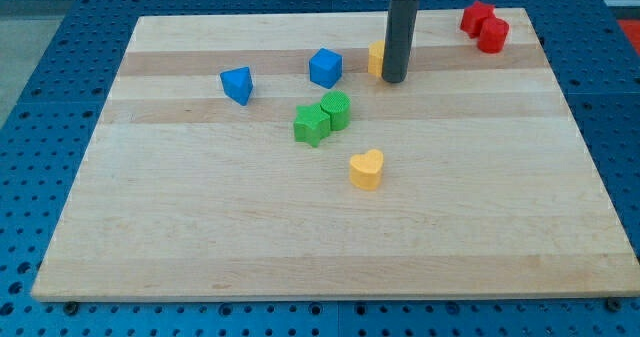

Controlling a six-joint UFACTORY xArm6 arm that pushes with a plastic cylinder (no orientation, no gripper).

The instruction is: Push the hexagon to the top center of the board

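A yellow block (375, 58), probably the hexagon, lies near the view's top centre, mostly hidden behind my rod. My tip (394, 79) rests on the board touching that block's right side. A blue cube (325, 67) sits just left of it. A blue triangular block (237, 84) lies further left.
A green star block (311, 124) and a green round block (337, 109) touch each other mid-board. A yellow heart block (366, 169) lies below them. Two red blocks (484, 26) sit at the top right corner. The wooden board (200, 237) lies on a blue perforated table.
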